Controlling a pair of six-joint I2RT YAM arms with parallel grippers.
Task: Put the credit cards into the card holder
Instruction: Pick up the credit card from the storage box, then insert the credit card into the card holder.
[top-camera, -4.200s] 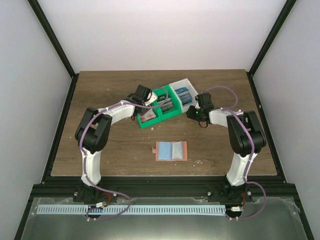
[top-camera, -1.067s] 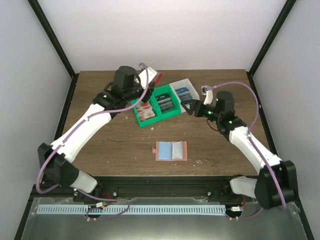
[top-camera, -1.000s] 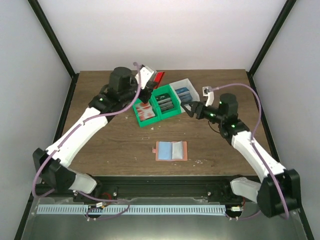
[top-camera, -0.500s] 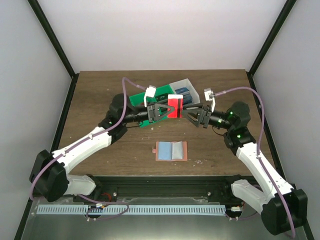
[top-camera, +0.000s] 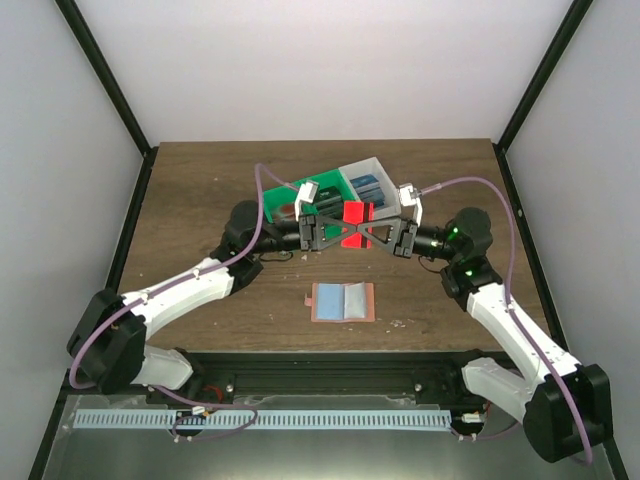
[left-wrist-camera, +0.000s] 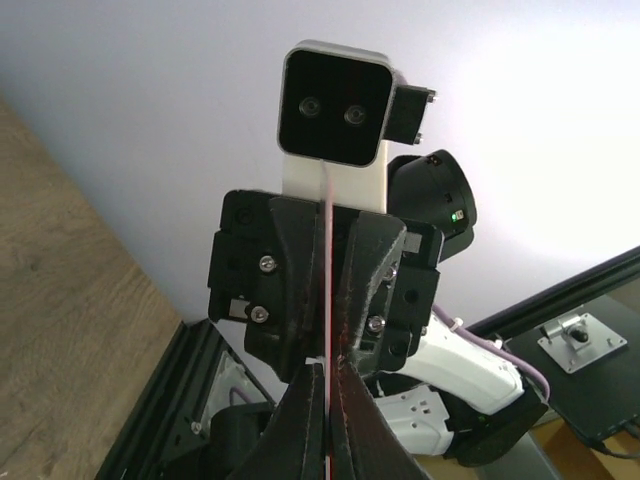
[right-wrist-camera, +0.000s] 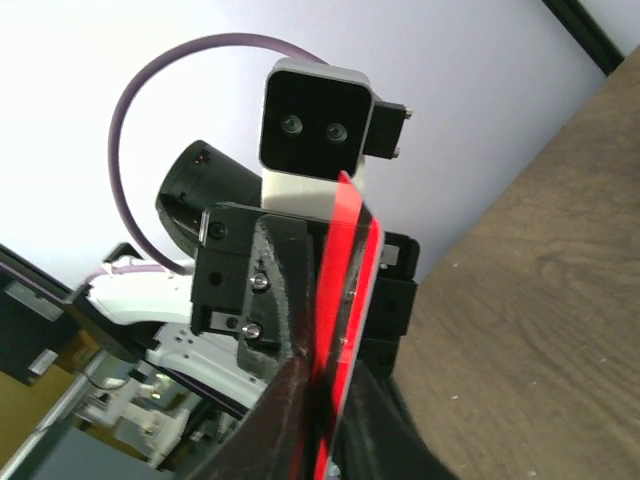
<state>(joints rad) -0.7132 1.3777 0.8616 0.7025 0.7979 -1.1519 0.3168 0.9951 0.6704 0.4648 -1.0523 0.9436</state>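
Tip to tip in mid-air above the desk (top-camera: 200, 190)! The left pincer (top-camera: 344, 231) is clamped tight on the red-and-white credit card (top-camera: 352, 213), and the right pincer (top-camera: 361, 232) pinches its opposite edge. The card holder (top-camera: 342, 301) lies open below, nearer the front edge.

Red card (top-camera: 352, 213) tilted in mid-air, pinched at both ends. Holder (top-camera: 342, 301) open flat on tabletop (top-camera: 200, 200), salmon border, pale blue inside facing up. Blue cards (top-camera: 368, 188) in white bin (top-camera: 362, 168).
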